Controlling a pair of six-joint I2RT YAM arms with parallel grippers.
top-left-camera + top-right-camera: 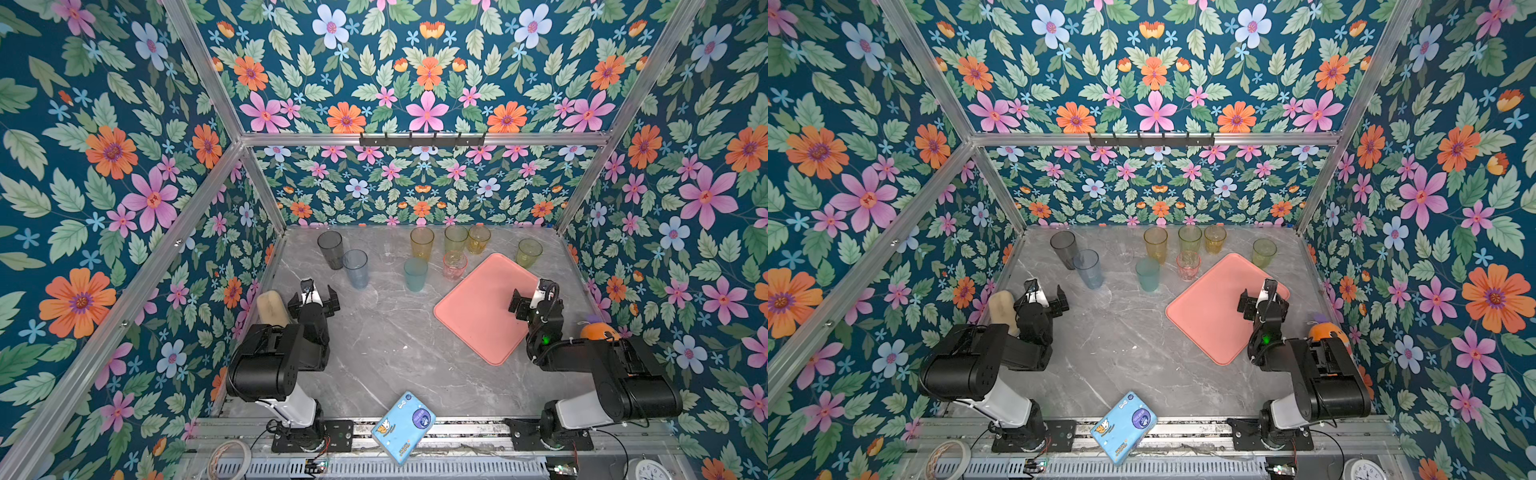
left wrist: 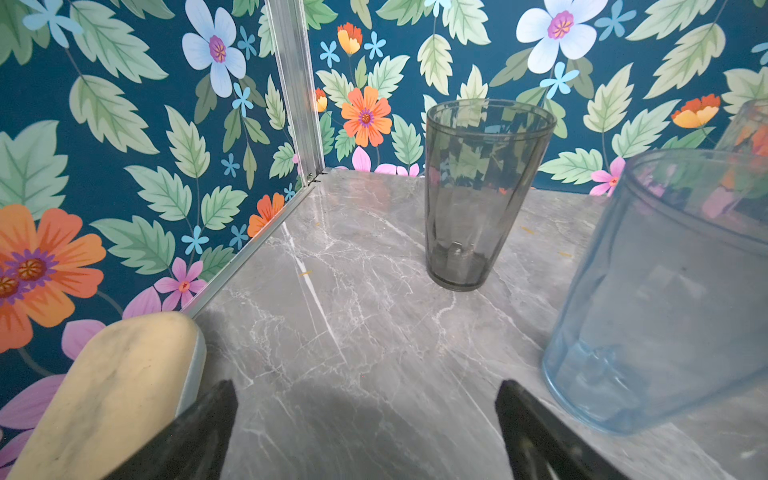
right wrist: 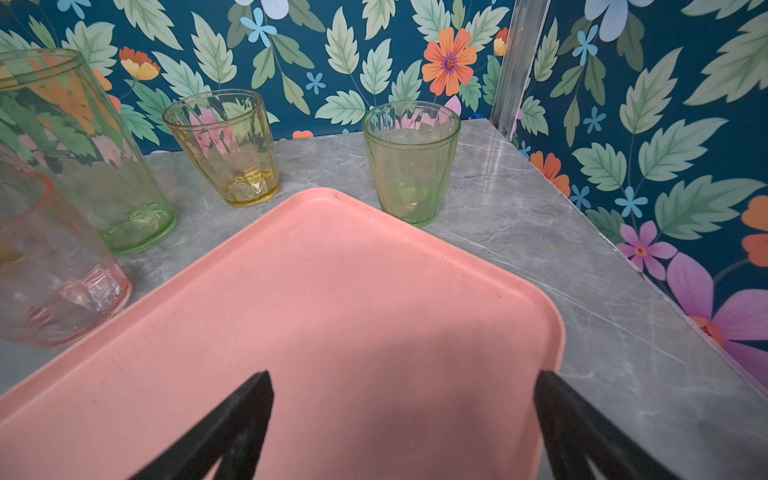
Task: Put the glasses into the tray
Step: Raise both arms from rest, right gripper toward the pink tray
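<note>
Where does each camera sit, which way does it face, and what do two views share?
A top view: high at the near edge, looking down on the grey marble table; both arms, open left gripper.
A top view: same head, same scene; open right gripper above the flat salmon-pink tray.
Left wrist: low, facing the far left corner and the smoky grey translucent tumbler; black fingertips.
Right wrist: above the tray, facing the far right corner and a short yellow-green tumbler; black fingertips.
Shared: both top views hold both tumblers.

A blue packet (image 1: 403,426) lies at the front edge, a cream block (image 1: 272,307) left.
</note>
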